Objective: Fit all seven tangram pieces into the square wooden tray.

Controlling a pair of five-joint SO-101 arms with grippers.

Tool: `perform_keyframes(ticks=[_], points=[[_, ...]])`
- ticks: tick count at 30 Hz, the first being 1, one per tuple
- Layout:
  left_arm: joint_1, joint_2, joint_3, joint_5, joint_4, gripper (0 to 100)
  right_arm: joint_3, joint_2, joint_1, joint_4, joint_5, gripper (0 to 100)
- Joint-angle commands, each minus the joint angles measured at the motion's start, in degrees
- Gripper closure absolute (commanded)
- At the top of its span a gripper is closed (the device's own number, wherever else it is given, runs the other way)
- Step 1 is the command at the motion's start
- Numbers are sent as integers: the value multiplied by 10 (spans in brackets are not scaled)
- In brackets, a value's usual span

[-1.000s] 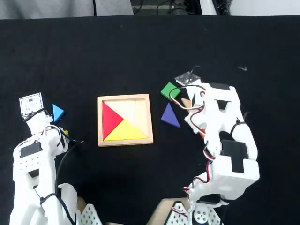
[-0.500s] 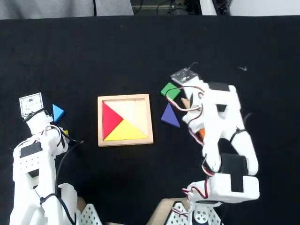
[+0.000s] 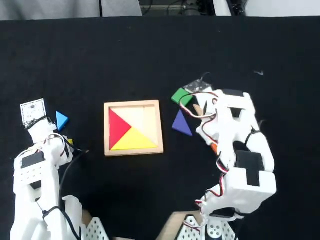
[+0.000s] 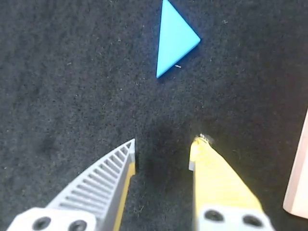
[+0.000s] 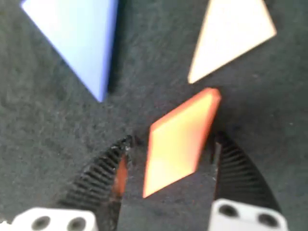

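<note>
The square wooden tray (image 3: 133,103) holds a red triangle (image 3: 118,127) and a yellow triangle (image 3: 132,140). Right of it lie a green piece (image 3: 180,96), a purple triangle (image 3: 182,123) and a pale wooden triangle (image 3: 199,109). An orange parallelogram (image 5: 180,139) lies on the mat between the fingers of my right gripper (image 5: 172,143), which is open with a gap on each side of the piece. The purple triangle (image 5: 79,33) and pale triangle (image 5: 231,33) lie just beyond it. My left gripper (image 4: 164,143) is open over bare mat, a short way from a light blue triangle (image 4: 174,38).
The black mat covers the whole table. The light blue triangle (image 3: 61,120) sits well left of the tray, beside the left arm (image 3: 37,165). The right arm (image 3: 240,150) hides most of the orange piece from above. A tray edge (image 4: 298,183) shows near the left gripper.
The right arm's wrist shifted slightly away and came back over the orange parallelogram. The left arm and the pieces have not moved.
</note>
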Motion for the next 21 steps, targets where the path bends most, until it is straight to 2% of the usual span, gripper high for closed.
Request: perform_keyframes(ticks=[1,8,13,18,21], points=[[6,-10,-3,3,-8,809,-15,7,25,-28,9,745],[6,-10,-3,3,-8,809,-15,-7,33,-25,6,745],[6,-10,-3,3,-8,809,-2,-89,7,18,10,745],[4,-10,-3,3,-8,809,38,-122,-26,43,65,745],[4,-10,-3,3,-8,809,44,-105,-25,41,69,745]])
